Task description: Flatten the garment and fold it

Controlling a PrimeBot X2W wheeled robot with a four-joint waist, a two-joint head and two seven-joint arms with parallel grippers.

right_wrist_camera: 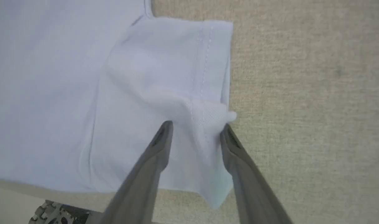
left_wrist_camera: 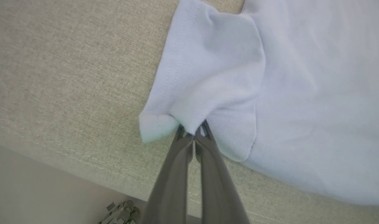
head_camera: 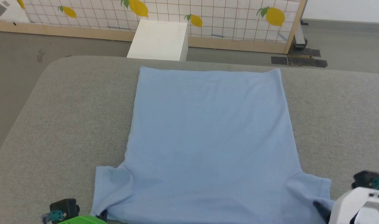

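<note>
Where the garment lies: the light blue garment [head_camera: 211, 140] is spread flat on the grey cloth-covered bench [head_camera: 68, 109], hem at the far edge, both short sleeves at the near edge, toward me.
Left pincer: the left pincer [left_wrist_camera: 194, 133] is pressed together, pinching the outer corner of the left sleeve [left_wrist_camera: 208, 62], whose hem curls up just beside the tips.
Right pincer: the right pincer [right_wrist_camera: 197, 127] is spread, its fingers [right_wrist_camera: 158, 146] straddling a raised ridge of the right sleeve [right_wrist_camera: 164, 62] near its stitched hem.
Beyond the bench: I see a white box [head_camera: 160, 40] on the floor [head_camera: 21, 46], before a lemon-patterned panel [head_camera: 239, 18].
</note>
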